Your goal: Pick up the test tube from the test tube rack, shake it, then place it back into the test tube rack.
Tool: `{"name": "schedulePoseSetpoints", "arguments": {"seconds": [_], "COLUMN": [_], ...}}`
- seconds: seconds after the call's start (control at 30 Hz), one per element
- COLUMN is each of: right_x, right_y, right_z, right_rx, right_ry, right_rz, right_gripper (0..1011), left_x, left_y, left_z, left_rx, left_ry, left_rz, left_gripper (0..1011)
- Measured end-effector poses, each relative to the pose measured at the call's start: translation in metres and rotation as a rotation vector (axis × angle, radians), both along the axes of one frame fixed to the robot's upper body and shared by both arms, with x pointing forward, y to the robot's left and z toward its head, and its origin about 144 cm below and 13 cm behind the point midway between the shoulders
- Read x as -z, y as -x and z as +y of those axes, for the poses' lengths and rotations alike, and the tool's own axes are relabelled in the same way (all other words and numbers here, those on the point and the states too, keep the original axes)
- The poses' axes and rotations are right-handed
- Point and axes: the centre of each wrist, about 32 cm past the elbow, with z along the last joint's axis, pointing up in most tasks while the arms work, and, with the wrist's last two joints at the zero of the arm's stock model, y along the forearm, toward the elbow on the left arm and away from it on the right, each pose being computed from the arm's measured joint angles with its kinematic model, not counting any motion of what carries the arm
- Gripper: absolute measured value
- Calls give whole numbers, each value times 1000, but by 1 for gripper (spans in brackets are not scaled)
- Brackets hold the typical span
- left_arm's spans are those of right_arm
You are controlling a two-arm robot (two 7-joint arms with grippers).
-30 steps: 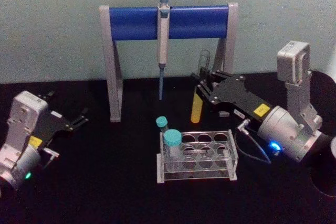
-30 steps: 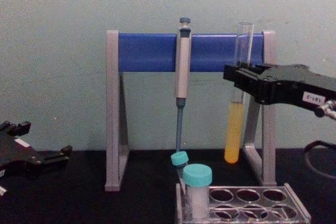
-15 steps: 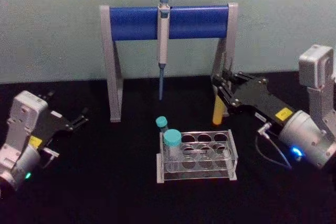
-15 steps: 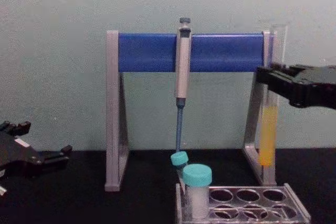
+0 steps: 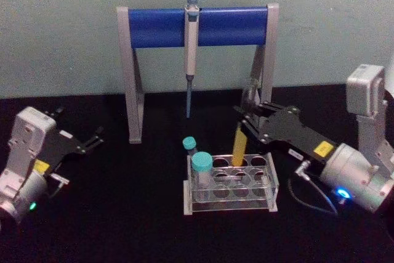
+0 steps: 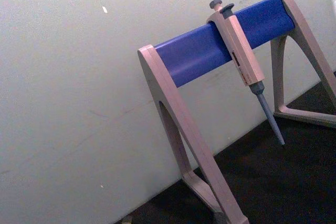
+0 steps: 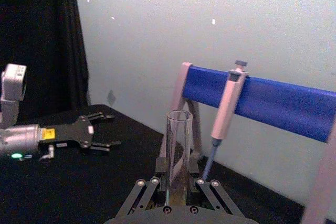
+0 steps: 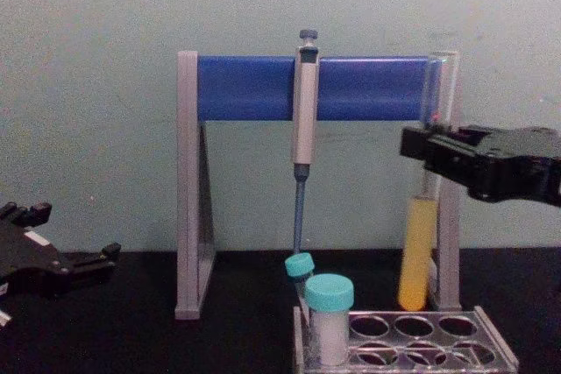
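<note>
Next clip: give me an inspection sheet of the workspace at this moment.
Surface: black table.
Job's things: test tube upright, yellow liquid in its lower part, its low end just over the back row of the test tube rack; apparently not seated.
Clutter: two teal-capped vials at the rack's left end; pipette hanging on the blue-barred stand.
Grippers: right gripper shut on the tube above the liquid; left gripper open, parked at the left.
Cables: grey cable looping by the right wrist.
Surroundings: pale wall; dark curtain.

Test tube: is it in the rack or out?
Out: the right gripper holds the test tube with its bottom just above the test tube rack.
</note>
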Motion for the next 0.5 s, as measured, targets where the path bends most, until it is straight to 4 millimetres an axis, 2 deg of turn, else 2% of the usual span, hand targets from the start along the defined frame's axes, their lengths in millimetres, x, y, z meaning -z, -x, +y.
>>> {"name": "schedulePoseSetpoints", "arguments": {"seconds": [0.5], "right_x": [10], "right_y": [-26], "right_z": [15], "right_rx": [42], "right_ry": [-47], "right_rz": [-64], "right_gripper": [234], "left_x": [0], "left_y": [0], "left_z": [0], "left_rx": [0], "left_ry": [0], "left_rz": [0], "left_gripper": [1001]}}
